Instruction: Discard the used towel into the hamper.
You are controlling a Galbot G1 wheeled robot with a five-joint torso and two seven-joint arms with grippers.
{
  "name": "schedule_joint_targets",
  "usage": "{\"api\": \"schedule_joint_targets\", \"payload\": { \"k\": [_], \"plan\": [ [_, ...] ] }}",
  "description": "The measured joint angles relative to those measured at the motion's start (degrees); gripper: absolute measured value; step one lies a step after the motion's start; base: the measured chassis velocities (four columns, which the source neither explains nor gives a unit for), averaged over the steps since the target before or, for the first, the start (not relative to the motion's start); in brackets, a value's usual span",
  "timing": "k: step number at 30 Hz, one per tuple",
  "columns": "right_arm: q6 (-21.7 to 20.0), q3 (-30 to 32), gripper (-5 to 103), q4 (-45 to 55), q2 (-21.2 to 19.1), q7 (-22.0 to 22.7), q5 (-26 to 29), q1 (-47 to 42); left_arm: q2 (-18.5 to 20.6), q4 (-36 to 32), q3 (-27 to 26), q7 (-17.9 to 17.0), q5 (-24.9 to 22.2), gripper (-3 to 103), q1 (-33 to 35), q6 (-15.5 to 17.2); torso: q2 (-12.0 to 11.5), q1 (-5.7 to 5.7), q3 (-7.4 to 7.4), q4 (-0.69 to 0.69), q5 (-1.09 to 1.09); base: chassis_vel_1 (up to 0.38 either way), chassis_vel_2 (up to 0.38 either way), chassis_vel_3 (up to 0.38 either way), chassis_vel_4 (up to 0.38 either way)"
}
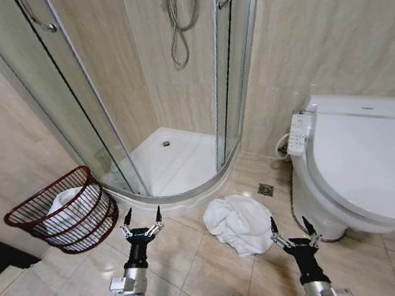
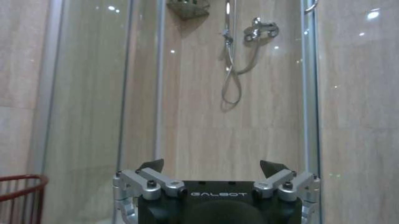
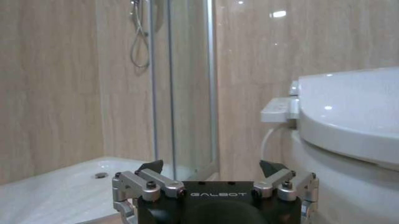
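A crumpled white towel (image 1: 239, 222) lies on the tiled floor between the shower tray and the toilet. The hamper (image 1: 68, 211), a dark red-brown wire basket, stands against the left wall with something white inside it; its rim (image 2: 18, 179) also shows in the left wrist view. My left gripper (image 1: 141, 217) is open and held low, between the hamper and the towel. Just right of the towel's near edge is my right gripper (image 1: 290, 226), also open, with nothing between its fingers. Both grippers (image 2: 212, 164) (image 3: 212, 164) point toward the wall ahead.
A corner shower cabin (image 1: 165, 85) with glass doors and a white tray (image 1: 173, 159) stands straight ahead. A white toilet (image 1: 369, 162) with a side control panel fills the right. A small floor drain (image 1: 266, 190) sits beyond the towel. Beige tiles cover the floor and walls.
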Motion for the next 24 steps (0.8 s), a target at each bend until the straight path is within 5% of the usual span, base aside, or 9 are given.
{"api": "schedule_joint_targets", "payload": {
  "k": [24],
  "plan": [
    [-0.1,0.82,100,0.03,0.02,-1.9,0.03,-0.37,0.07,0.89,1.09,-2.57,1.16,100,-1.44,-2.34,0.02,0.01,0.02,0.0,0.0,0.001,0.046,0.03,-0.016]
  ]
}}
